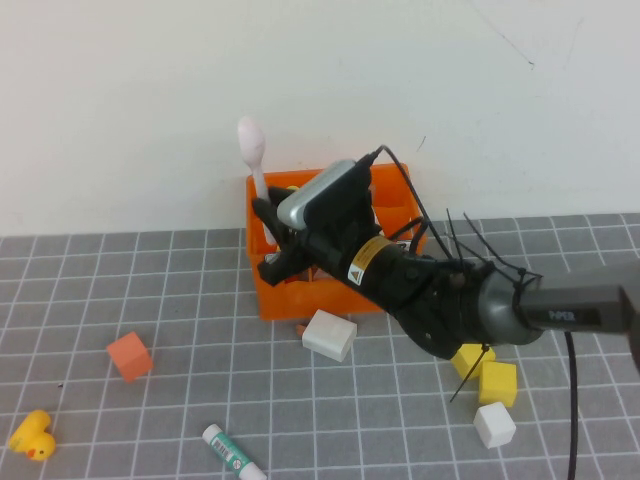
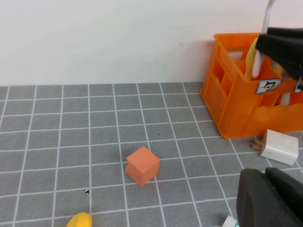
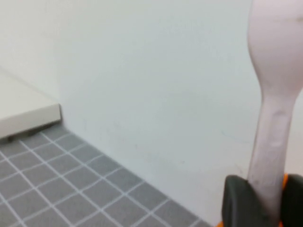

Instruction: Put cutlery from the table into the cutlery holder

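The orange cutlery holder stands on the table against the wall. My right gripper hovers over its back left corner, opening around the handle of a pale pink spoon standing upright, bowl up. In the right wrist view the spoon rises between the two fingers of the right gripper. A yellow piece of cutlery stands inside the holder. My left gripper is shut and empty, high over the table at the front, out of the high view.
Loose on the tiles lie an orange cube, a white block in front of the holder, yellow blocks, a white cube, a yellow duck and a white-and-green tube. A white wall stands behind.
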`<state>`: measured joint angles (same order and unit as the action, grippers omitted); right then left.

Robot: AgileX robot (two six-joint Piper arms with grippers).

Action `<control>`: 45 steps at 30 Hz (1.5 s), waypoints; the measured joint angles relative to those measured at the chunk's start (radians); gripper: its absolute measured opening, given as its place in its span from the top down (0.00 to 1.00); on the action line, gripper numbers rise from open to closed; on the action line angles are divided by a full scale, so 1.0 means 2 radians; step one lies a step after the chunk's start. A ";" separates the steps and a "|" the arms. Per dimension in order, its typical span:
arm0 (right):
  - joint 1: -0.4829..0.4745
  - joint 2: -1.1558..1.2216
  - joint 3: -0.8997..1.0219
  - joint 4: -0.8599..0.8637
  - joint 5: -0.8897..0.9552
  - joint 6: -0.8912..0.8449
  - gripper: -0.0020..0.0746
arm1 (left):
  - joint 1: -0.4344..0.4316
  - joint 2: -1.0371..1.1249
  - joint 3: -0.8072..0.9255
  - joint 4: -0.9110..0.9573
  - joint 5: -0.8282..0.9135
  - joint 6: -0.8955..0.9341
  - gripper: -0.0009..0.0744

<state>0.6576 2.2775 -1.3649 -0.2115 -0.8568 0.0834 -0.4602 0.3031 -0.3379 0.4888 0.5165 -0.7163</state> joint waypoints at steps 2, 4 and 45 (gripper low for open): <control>0.000 0.004 0.000 0.000 0.000 0.000 0.69 | 0.000 0.000 0.000 0.001 0.000 0.000 0.99; 0.000 0.005 0.000 0.000 0.001 0.000 0.60 | 0.000 0.000 0.000 0.001 -0.001 0.000 0.99; 0.003 -0.751 0.304 -0.150 0.686 -0.085 0.97 | 0.000 0.000 0.000 0.008 -0.019 0.001 0.99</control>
<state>0.6640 0.7752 -0.7561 -0.5112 0.5152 -0.0874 -0.4602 0.3031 -0.3379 0.5052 0.4790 -0.7144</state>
